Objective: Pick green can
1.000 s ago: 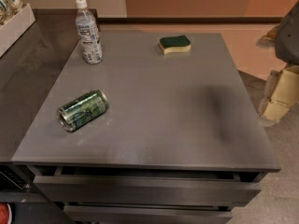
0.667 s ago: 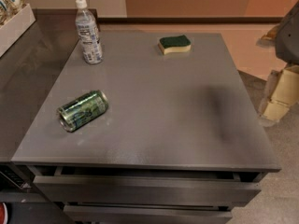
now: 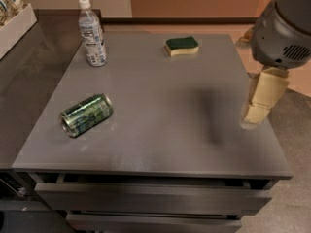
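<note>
The gripper point(image 3: 256, 114) has edged left over the right side of the table point(image 3: 160, 106). It is open. The green can point(image 3: 86, 114) lies untouched, well apart.

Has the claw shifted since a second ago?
Yes. The claw has moved left, now over the right edge of the table, far from the green can.

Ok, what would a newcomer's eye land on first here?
The green can, lying on its side near the front left of the grey table, shiny against the dull top. Next the pincer, hanging by the table's right edge, far from the can. At the back are a clear bottle, upright on the left, and a green-topped sponge nearer the middle.
</note>
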Robot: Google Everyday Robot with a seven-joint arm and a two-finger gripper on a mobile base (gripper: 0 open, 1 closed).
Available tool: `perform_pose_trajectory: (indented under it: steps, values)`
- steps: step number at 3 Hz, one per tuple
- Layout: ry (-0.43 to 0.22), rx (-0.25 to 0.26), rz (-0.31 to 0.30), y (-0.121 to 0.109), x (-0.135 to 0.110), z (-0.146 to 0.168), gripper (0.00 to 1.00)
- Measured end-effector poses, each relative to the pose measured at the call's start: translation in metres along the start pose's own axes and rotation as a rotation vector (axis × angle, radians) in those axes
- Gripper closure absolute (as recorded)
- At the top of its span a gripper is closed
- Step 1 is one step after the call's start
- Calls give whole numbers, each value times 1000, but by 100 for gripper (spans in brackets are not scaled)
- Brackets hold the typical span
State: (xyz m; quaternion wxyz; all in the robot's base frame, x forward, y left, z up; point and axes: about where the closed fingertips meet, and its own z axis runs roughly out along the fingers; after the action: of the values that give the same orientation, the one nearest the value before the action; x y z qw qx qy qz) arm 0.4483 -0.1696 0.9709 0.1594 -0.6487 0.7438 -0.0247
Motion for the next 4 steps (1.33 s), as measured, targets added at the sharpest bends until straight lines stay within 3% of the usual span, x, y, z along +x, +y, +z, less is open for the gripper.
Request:
perform_pose_trajectory:
  steps: [2,4]
  values:
    - [-63,-30,-188,-4,-82,31,0]
    - [-116,-77,-381,8,-157,65,0]
